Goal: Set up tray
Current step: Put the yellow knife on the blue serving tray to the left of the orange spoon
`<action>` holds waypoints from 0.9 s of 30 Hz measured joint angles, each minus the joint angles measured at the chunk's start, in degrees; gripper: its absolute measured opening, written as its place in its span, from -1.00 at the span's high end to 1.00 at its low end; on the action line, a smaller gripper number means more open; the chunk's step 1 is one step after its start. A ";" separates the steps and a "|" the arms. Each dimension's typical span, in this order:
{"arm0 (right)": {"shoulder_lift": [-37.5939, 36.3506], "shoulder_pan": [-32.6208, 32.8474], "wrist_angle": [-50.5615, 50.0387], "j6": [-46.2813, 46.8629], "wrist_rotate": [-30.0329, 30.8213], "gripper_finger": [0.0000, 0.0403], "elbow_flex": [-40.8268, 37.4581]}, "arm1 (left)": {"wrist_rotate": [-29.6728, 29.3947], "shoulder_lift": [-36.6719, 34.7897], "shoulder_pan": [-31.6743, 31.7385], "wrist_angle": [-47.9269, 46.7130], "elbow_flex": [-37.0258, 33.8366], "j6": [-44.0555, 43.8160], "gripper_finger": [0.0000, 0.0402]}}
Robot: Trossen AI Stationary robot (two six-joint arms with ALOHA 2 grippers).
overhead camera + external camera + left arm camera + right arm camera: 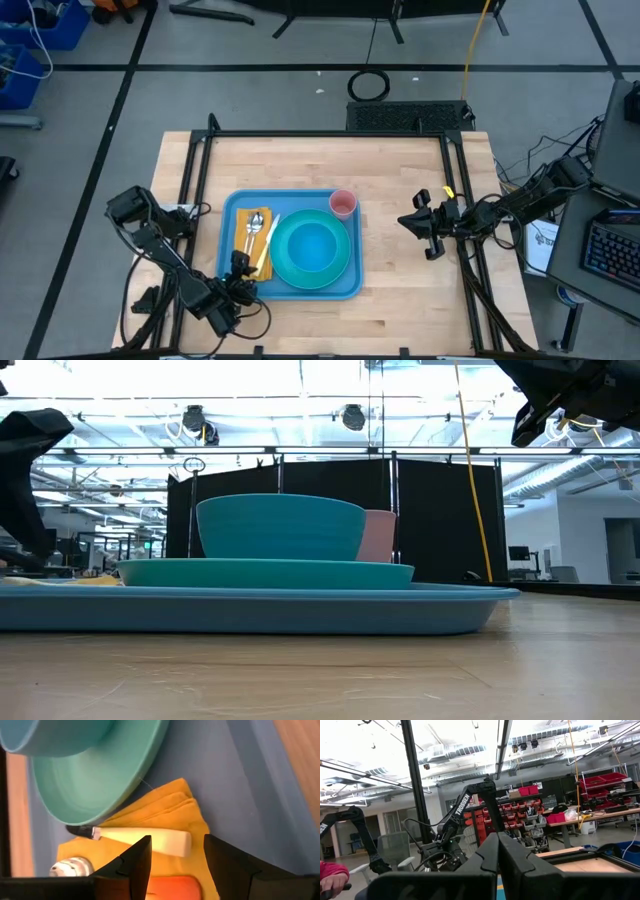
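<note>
We see our left gripper (172,857) nearest, fingers spread and empty, hovering over the orange napkin (170,815) and the cream-handled knife (145,839) at the tray's (292,290) near left corner. The light-blue tray sits about midway between the worktop's (400,300) near and far edges, left of centre, carrying a teal plate (345,262), teal bowl (305,245) and pink cup (343,204). Beyond, by the right edge, our right gripper (432,226) hangs pressed together, holding nothing.

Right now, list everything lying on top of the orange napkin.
On the orange napkin, on the tray: a cream-handled utensil, a spoon and a fork between the left hand's open fingers. The teal plate overlaps one edge, hiding what's beneath.
</note>
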 joint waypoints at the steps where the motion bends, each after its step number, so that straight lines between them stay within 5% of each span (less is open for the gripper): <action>1: 0.00 -0.01 0.00 0.00 0.01 1.00 0.01 | 0.07 0.00 0.01 0.92 -0.52 0.15 0.07; 27: 0.00 0.00 -0.02 -0.02 0.02 1.00 0.02 | -0.39 0.04 0.96 1.33 -1.92 0.75 0.13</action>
